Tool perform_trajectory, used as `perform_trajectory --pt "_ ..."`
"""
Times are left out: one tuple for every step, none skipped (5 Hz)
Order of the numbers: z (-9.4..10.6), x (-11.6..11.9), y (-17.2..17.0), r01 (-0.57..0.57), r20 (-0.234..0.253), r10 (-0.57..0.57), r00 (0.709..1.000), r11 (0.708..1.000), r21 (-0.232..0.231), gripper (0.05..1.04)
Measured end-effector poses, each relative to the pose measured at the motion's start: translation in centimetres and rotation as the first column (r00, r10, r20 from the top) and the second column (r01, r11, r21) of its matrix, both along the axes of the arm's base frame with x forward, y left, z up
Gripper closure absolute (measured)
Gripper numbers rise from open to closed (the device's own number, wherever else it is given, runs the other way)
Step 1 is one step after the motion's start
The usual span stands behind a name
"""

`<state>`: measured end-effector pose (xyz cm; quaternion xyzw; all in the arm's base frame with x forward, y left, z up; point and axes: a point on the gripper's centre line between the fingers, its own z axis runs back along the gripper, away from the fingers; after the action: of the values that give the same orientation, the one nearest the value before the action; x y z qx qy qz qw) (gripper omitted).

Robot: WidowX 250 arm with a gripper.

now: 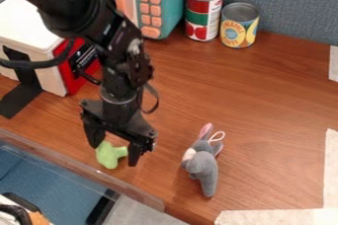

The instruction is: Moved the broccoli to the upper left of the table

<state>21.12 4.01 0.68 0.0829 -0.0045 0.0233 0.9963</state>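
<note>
In the left half of the camera view, my gripper [115, 151] points down near the table's front edge, its two fingers spread apart. The light green broccoli [107, 155] lies at the fingertips, its stem pointing toward the right finger. Its upper part sits close to the left finger; whether either finger touches it, I cannot tell. The wooden table [264, 86] extends behind and to the right.
A grey plush toy [205, 168] lies right of the gripper. Two cans [204, 14] and a teal toy microwave [161, 2] stand at the back. A white and red box [46, 46] is at left. A clear rim [79, 167] borders the front edge.
</note>
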Motion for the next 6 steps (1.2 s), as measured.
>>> perform_trajectory --pt "-1.1 -0.4 0.2 -0.008 -0.026 0.009 1.0 1.0 0.01 0.083" --pt "-2.1 -0.4 0.1 -0.002 -0.054 0.004 0.999 1.0 0.027 0.132" --pt "-2.1 -0.1 -0.3 0.003 -0.052 -0.002 0.999 1.0 0.02 0.337" --pt "-1.1 0.4 -1.0 -0.008 -0.064 0.009 0.998 1.0 0.017 0.348" --pt "1.5 3.8 -1.4 -0.035 0.003 0.035 0.999 0.999 -0.016 0.348" --pt "3.9 7.8 -0.8 -0.092 0.102 0.098 0.99 0.994 -0.06 0.348"
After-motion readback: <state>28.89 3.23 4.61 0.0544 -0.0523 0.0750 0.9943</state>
